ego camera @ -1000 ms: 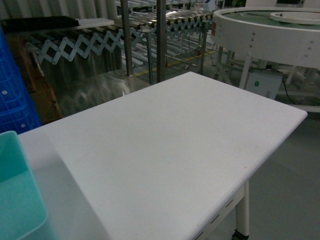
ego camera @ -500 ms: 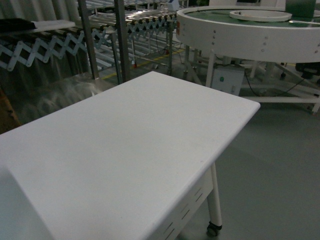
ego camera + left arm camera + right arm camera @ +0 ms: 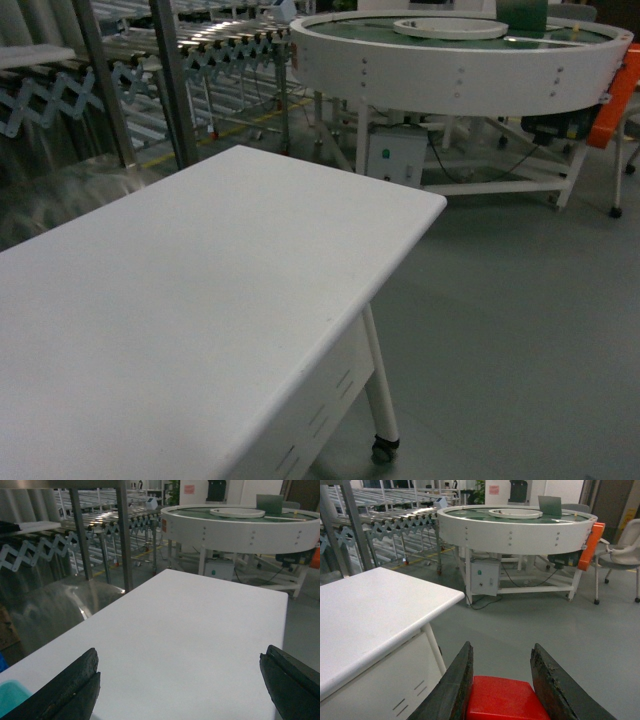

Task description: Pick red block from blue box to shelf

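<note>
The red block (image 3: 502, 700) sits between the two dark fingers of my right gripper (image 3: 502, 647), which is shut on it over the grey floor, to the right of the white table (image 3: 370, 610). My left gripper (image 3: 181, 652) hangs open above the white table top (image 3: 190, 630) with nothing between its fingers. A small corner of the blue box (image 3: 10, 697) shows at the bottom left of the left wrist view. Steel posts of the shelf (image 3: 122, 530) rise behind the table's far left edge, and the shelf (image 3: 170, 80) also shows in the head view. Neither gripper appears in the head view.
A large round white conveyor table (image 3: 460, 60) stands beyond the table on the right, with a grey control box (image 3: 395, 160) under it. A roller conveyor with scissor frames (image 3: 60, 80) runs behind the shelf. An office chair (image 3: 625, 555) stands on the floor at far right.
The head view has swung to the right: the blue box and the dark blue crates have left it, the table has slid left, and the round conveyor and floor now fill the right side.
</note>
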You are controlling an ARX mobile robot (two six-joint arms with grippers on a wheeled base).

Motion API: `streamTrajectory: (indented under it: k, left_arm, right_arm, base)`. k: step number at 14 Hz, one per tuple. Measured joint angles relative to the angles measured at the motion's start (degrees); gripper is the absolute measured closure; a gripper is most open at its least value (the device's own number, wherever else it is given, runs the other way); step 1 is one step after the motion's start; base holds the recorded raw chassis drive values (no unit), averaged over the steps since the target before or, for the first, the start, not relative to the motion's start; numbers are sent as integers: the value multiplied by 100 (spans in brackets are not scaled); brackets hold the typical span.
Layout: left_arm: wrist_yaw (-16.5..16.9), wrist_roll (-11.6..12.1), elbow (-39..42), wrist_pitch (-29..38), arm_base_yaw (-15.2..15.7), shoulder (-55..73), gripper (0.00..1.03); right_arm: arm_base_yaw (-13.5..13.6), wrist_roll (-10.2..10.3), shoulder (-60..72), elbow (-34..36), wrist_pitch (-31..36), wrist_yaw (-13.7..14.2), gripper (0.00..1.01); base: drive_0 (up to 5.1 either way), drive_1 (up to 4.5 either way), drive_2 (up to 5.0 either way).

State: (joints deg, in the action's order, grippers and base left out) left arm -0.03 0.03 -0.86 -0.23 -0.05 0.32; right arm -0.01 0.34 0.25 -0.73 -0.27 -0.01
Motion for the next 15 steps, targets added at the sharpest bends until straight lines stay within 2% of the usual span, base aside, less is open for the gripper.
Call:
streamTrajectory:
  k: [15]
  left_arm:
    - [0, 0, 0, 0, 0, 0, 5]
  right_arm:
    - [0, 0, 0, 0, 0, 0, 73]
  base:
    - [-154, -154, -154]
